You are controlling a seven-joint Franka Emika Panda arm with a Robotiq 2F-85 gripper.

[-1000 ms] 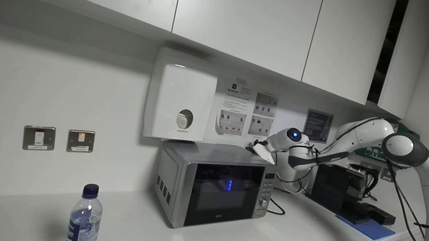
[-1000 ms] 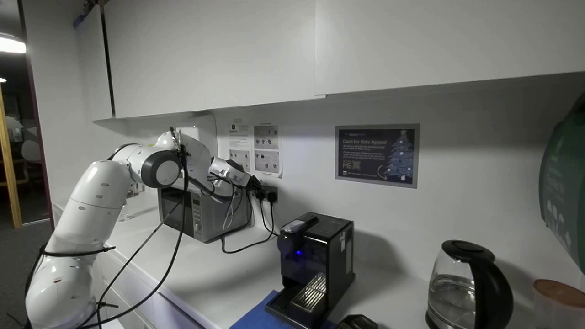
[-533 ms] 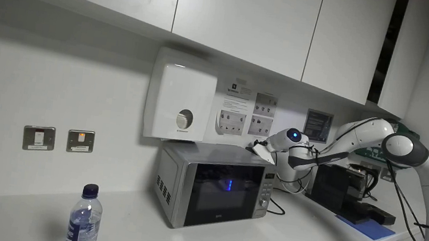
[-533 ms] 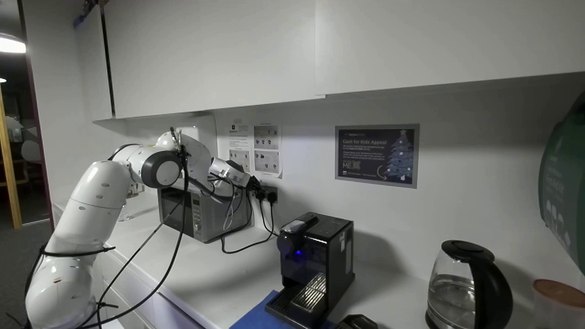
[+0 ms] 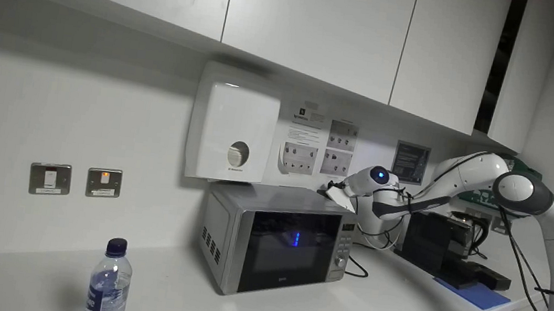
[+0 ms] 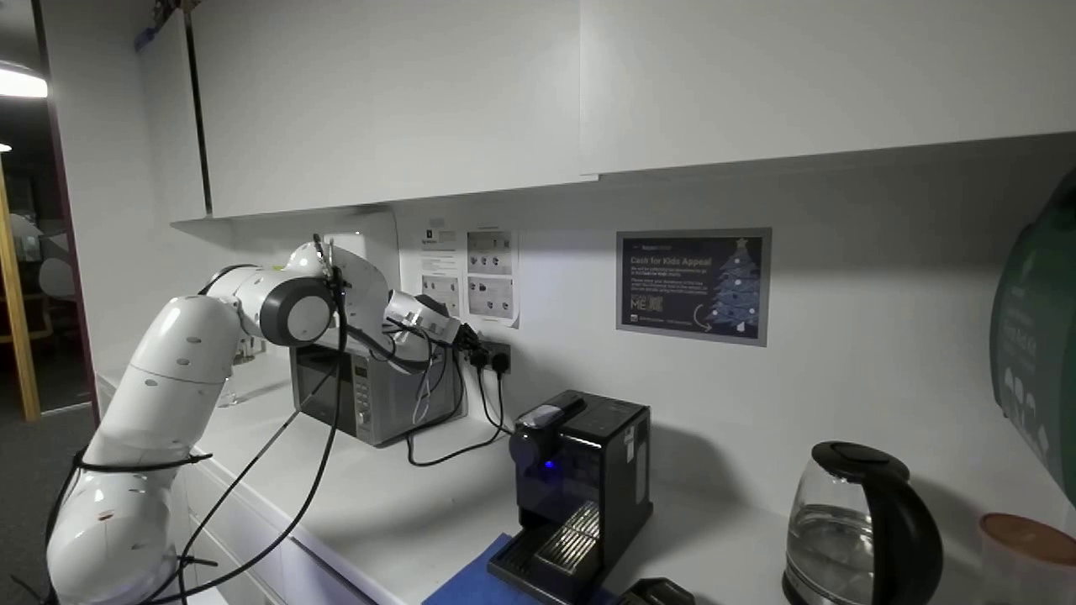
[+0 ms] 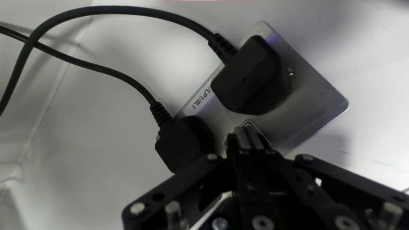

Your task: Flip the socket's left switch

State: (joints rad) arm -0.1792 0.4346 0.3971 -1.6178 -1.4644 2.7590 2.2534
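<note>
The gripper (image 7: pixel 249 138) at the socket (image 7: pixel 300 111), which is fixed to the wall (image 6: pixel 555 361) above the back edge of the worktop (image 6: pixel 395 487), between the microwave (image 6: pixel 391 403) and the coffee machine (image 6: pixel 618 479). The arm (image 6: pixel 176 361) stands beyond the front edge and spans the worktop to the back edge; no second arm is in view. The governing relation: the socket lies straight ahead of the fingertips (image 7: pixel 242 137), towards the wall, and its long axis, roughly parallel to the back edge, runs aslant in the wrist view, from upper right to lower left. The gripper is clenched, its two tips side by side with nothing visible between them. They overlap what is judged, from the cables (image 7: pixel 108 9) hanging towards the worktop, to be the left switch (image 7: pixel 257 128); whether they touch it cannot be told. The coming move probably calls for a push towards the wall, with the tips clear of the plugs (image 7: pixel 252 76) on either side. The socket is a silvery plate with rounded corners and a white label (image 7: pixel 202 99) printed in dark characters along the long edge from which the cables leave. The two black plugs occupy it, and between them show pale switch outlines, partly hidden by the tips. The setting of the left switch cannot be made out.
</note>
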